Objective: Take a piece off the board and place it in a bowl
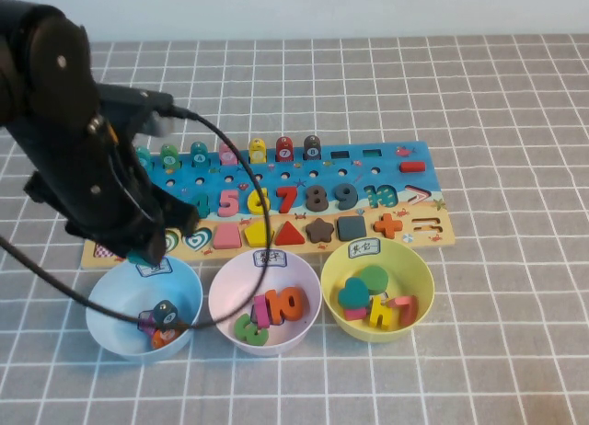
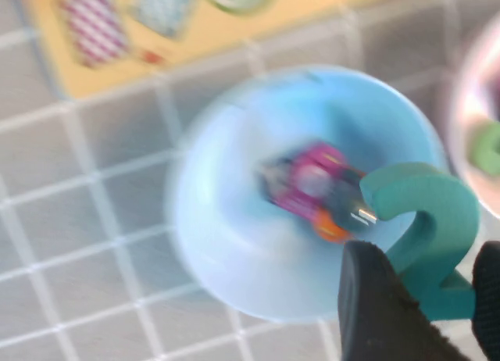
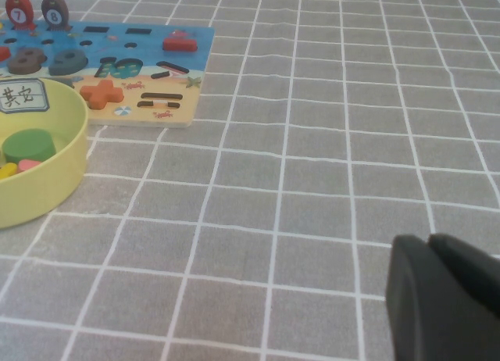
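Left gripper (image 2: pixel 422 298) pinches teal numeral "2" (image 2: pixel 426 228) above blue bowl (image 2: pixel 234 220), near pink bowl (image 1: pixel 265 301) for dropping; right gripper (image 3: pixel 445 298), pressed together, rests away.

I count three bowls in a row: one blue bowl (image 1: pixel 115 301), one pink-lilac bowl (image 1: pixel 225 292), one yellow bowl (image 1: pixel 405 269). One board (image 1: pixel 419 181) lies behind them. I see two grippers, left gripper (image 2: pixel 426 298) holding one teal "2" (image 2: pixel 430 220), right gripper (image 3: pixel 441 298).
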